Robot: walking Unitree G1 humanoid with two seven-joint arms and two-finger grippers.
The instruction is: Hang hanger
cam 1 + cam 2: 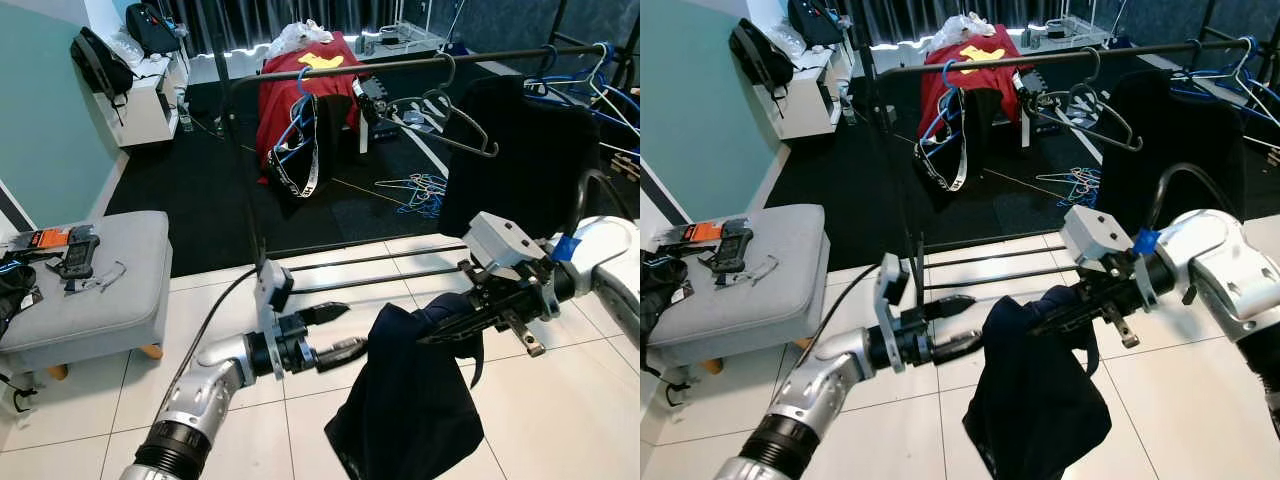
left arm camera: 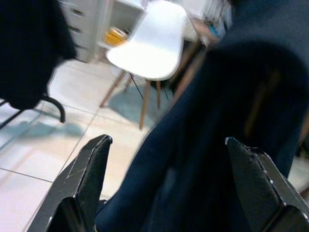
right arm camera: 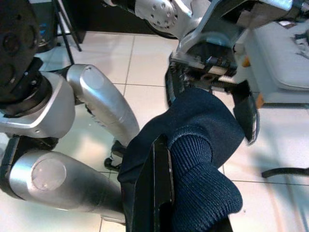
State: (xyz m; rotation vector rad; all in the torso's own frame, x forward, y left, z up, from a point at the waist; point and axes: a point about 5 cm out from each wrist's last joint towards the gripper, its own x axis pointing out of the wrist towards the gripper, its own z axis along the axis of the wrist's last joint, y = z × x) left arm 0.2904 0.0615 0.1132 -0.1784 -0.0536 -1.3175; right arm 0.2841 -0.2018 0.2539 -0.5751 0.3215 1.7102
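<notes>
Hanger: not itself discernible; it is presumably inside the dark navy garment (image 1: pixel 420 400), which hangs in mid-air above the white tiled floor (image 1: pixel 560 420), in front of the clothes rail (image 1: pixel 400 66) and well below it.

Right gripper (image 1: pixel 450 330): clenched on the garment's ribbed upper edge; in the right wrist view a black finger (image 3: pixel 161 188) presses against the knit fold. This gripper carries the whole load.

Left gripper (image 1: pixel 345 330): released, its two fingers spread, tips just beside the garment's near edge; the left wrist view shows the fabric lying between the spread fingers (image 2: pixel 87 174) but not pinched.

Surroundings: the rail already carries a black garment (image 1: pixel 540 150) and several blue hangers (image 1: pixel 590 85) at its right end, plus a bare dark hanger (image 1: pixel 450 115) near the middle. A red garment (image 1: pixel 305 90) lies behind the rail. A grey ottoman (image 1: pixel 90 290) stands at the floor's left edge.

Risks, as judged from this pose: the single grip is on cloth, not on a visible hook, so the garment may slide off during the lift. With the hook hidden, it may miss the rail or snag the bare hanger. The trailing hem could catch on the rack's low crossbars (image 1: pixel 370 265).
</notes>
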